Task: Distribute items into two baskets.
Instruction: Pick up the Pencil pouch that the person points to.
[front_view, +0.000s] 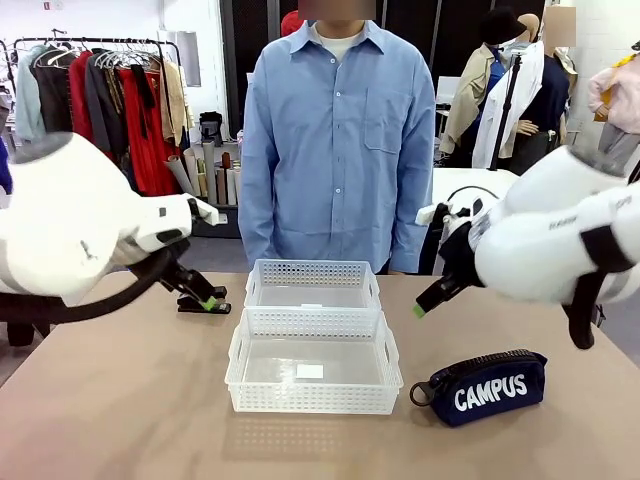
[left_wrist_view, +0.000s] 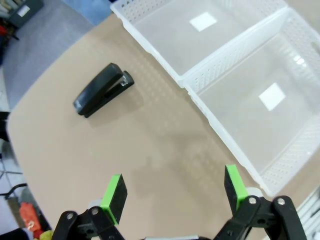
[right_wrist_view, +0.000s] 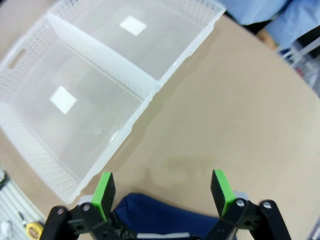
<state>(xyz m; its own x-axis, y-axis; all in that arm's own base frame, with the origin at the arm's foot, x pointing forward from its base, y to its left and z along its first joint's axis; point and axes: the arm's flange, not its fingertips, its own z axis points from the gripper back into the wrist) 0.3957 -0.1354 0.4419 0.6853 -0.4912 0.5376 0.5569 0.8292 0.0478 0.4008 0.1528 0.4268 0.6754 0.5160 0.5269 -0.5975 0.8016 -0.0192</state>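
Both sets of fingers released, grasping nothing: left gripper (left_wrist_view: 175, 186) hovers over table (front_view: 120, 400) between stapler (left_wrist_view: 102, 89) and the two touching baskets, near basket (front_view: 313, 400) and far basket (front_view: 312, 270), right gripper (right_wrist_view: 162, 184) above CAMPUS pouch (front_view: 490, 387) lying right of near basket

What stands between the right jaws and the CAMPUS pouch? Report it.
Nothing visible. The pouch lies on the table close under the open right jaws, with the baskets off to one side.
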